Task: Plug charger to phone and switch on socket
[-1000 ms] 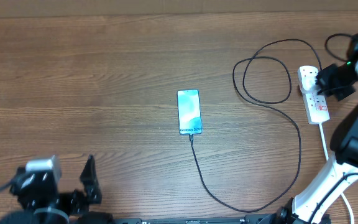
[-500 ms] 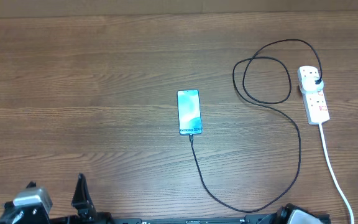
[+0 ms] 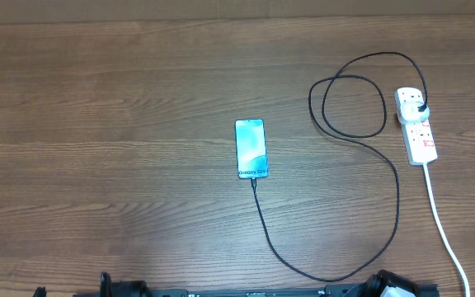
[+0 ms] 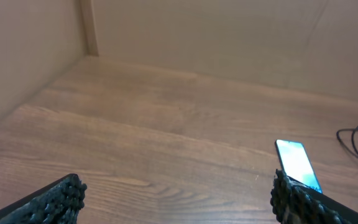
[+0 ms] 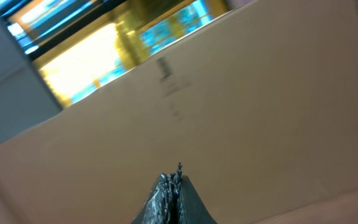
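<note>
The phone (image 3: pixel 251 148) lies face up mid-table with a light blue screen; it also shows in the left wrist view (image 4: pixel 297 164). The black charger cable (image 3: pixel 336 136) runs from the phone's near end, loops on the right, and its plug head (image 3: pixel 420 105) sits in the white power strip (image 3: pixel 419 132). My left gripper (image 4: pixel 178 199) is open and empty, high over the table's near left, with the phone just beyond its right finger. My right gripper (image 5: pixel 173 183) is shut on nothing and points at a cardboard wall. Both arms are almost out of the overhead view.
Cardboard walls (image 4: pixel 216 31) border the table's far and left sides. The strip's thick white cord (image 3: pixel 444 227) runs down to the near right edge. The arm bases (image 3: pixel 254 291) sit along the near edge.
The right arm has pulled away from the power strip and left the overhead view. The left arm has also drawn back out of the near edge. Phone, cable and strip have not moved.
</note>
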Tool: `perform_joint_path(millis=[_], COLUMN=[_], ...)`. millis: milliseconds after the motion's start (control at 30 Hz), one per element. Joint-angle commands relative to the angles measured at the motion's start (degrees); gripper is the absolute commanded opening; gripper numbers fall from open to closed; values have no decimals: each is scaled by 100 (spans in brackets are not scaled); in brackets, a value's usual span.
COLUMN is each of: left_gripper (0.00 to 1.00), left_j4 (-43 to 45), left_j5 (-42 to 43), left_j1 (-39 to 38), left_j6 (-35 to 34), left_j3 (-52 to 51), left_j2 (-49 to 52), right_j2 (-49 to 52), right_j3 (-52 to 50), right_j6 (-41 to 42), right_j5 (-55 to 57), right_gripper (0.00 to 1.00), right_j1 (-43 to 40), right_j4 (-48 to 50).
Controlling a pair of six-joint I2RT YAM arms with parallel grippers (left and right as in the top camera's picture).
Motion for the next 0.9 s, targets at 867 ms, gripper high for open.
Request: perform_joint_path(millis=[867], left_gripper=[100], left_j4=[1956], left_j5=[382], left_j1=[61], left_j6=[-614], left_j3=[-1473], left_j2=[-247], right_j2=[-2476], right_j3=[-2452], right_j6=[-256], right_j5=[-2516], right_gripper=[4], right_j1=[793], right_j4=[1801])
